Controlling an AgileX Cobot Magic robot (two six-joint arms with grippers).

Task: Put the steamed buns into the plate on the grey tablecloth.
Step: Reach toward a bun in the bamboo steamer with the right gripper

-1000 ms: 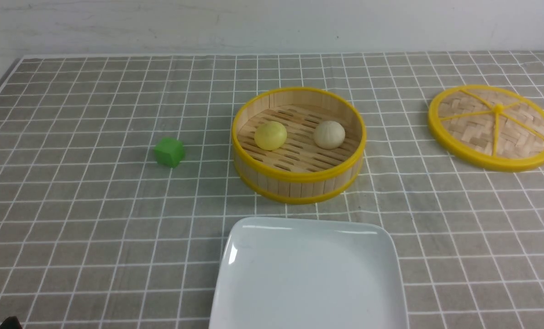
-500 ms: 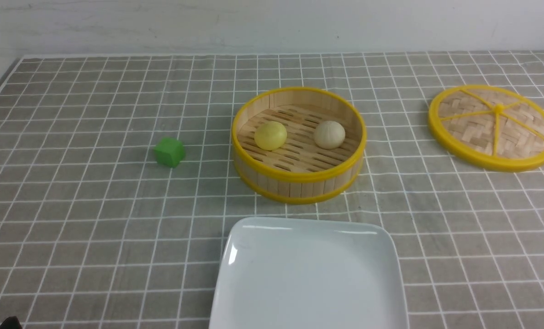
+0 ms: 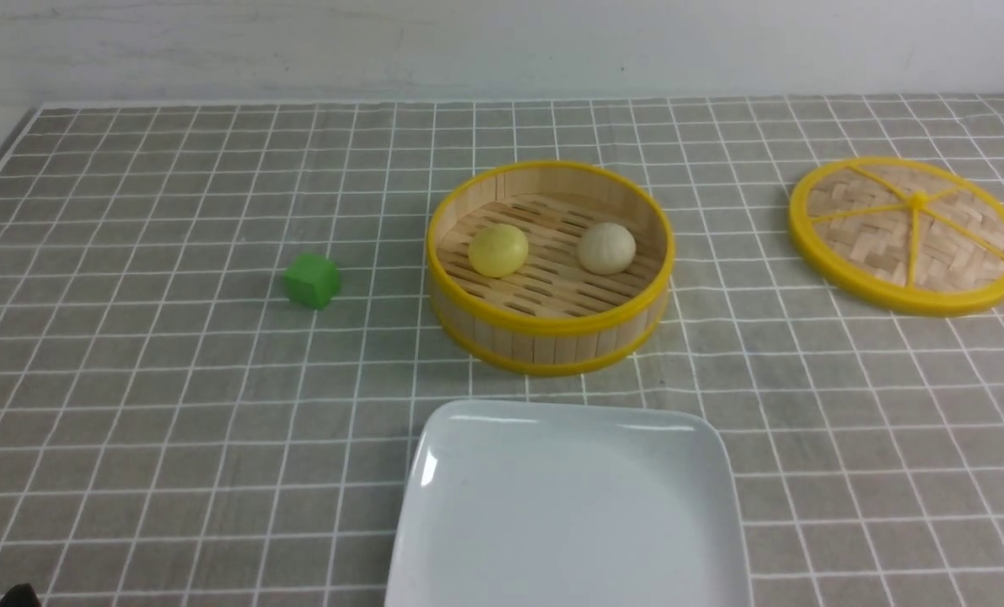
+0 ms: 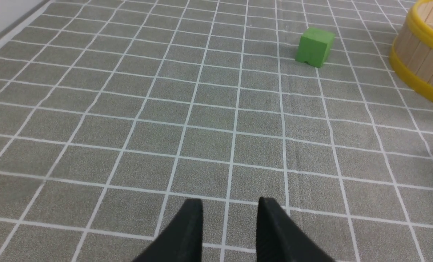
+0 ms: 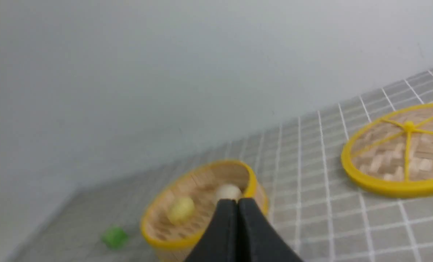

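Inside the uncovered steamer sit both buns, yellow and beige, beyond the plate. My right gripper is pressed together, my left spread, empty; picking comes next, so I should reach in open-fingered.

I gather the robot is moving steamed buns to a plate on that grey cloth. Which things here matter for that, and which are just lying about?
For the job:
- yellow bun
- beige bun
- steamer basket, holding both buns
- white plate
- grey tablecloth

Just lying about:
- green cube
- round woven lid
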